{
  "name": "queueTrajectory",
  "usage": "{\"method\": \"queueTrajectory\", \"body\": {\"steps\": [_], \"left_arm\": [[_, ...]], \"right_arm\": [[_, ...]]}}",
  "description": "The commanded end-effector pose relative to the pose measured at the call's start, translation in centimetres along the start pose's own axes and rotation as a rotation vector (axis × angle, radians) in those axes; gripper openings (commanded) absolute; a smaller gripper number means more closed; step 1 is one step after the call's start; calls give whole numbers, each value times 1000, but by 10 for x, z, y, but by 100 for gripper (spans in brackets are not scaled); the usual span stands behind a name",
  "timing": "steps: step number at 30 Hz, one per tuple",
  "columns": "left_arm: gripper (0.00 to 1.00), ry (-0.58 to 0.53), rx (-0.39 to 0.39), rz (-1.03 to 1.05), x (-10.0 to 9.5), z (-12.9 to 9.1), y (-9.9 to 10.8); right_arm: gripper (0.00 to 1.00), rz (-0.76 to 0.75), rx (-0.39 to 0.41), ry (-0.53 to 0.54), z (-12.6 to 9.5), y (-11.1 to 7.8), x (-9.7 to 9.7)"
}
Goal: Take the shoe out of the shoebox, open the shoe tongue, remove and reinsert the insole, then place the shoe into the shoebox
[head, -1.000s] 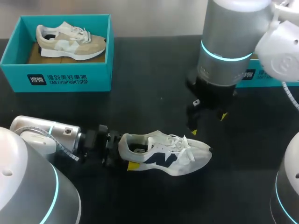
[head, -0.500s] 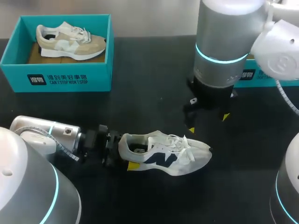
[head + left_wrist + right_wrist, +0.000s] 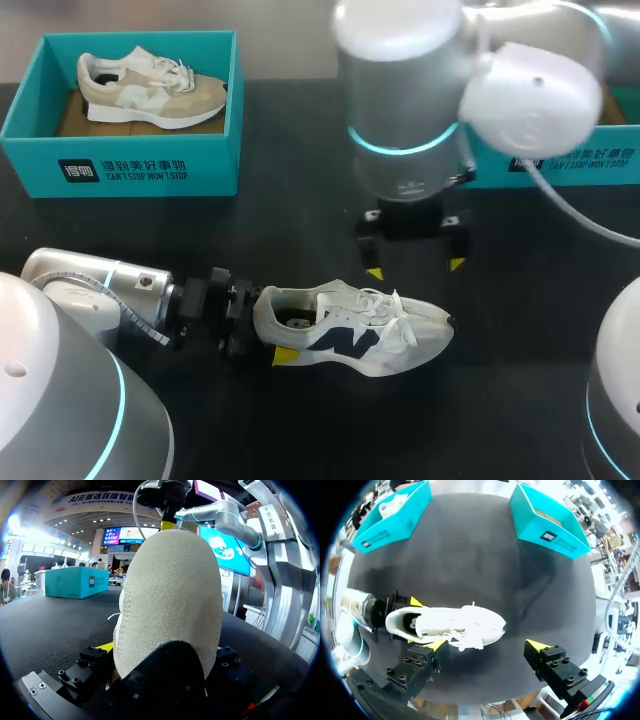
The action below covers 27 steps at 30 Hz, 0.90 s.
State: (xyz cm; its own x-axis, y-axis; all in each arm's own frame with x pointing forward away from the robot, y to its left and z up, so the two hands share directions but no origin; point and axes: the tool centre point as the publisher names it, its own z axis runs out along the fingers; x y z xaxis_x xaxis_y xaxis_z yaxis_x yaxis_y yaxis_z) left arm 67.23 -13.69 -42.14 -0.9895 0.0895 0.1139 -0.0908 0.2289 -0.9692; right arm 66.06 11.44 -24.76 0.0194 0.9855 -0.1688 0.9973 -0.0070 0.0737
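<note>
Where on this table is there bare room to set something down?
Bare table lies between the shoebox and the white shoe, and in front of the shoe. Crowded at the shoe: left jaws clamp its heel, open right jaws hang above it.

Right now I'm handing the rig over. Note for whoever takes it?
Left end effector: shut on the heel of the shoe, which stands upright on the table.
Right end effector: open, empty, above the table just behind the shoe.
Left box holds a beige shoe; right box mostly hidden by the right arm.
Done: shoe out.
Left: open tongue, insole out and back, shoe into box.
</note>
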Motion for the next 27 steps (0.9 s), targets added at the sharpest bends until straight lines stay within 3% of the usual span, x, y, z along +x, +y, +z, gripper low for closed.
{"method": "queueTrajectory", "body": {"steps": [1, 10, 15, 25, 27], "left_arm": [[0, 4, -3, 0, -1, 2, 2], [0, 4, -3, 0, -1, 2, 2], [0, 4, -3, 0, -1, 2, 2], [0, 4, -3, 0, -1, 2, 2], [0, 4, -3, 0, -1, 2, 2]], "right_arm": [[100, 43, -17, -212, -5, -8, 42], [100, 35, -51, -208, -5, -25, 61], [100, 12, -58, -229, 1, -24, 81], [100, 10, -58, -230, 1, -24, 82], [100, -43, -59, -246, 2, -22, 95]]}}
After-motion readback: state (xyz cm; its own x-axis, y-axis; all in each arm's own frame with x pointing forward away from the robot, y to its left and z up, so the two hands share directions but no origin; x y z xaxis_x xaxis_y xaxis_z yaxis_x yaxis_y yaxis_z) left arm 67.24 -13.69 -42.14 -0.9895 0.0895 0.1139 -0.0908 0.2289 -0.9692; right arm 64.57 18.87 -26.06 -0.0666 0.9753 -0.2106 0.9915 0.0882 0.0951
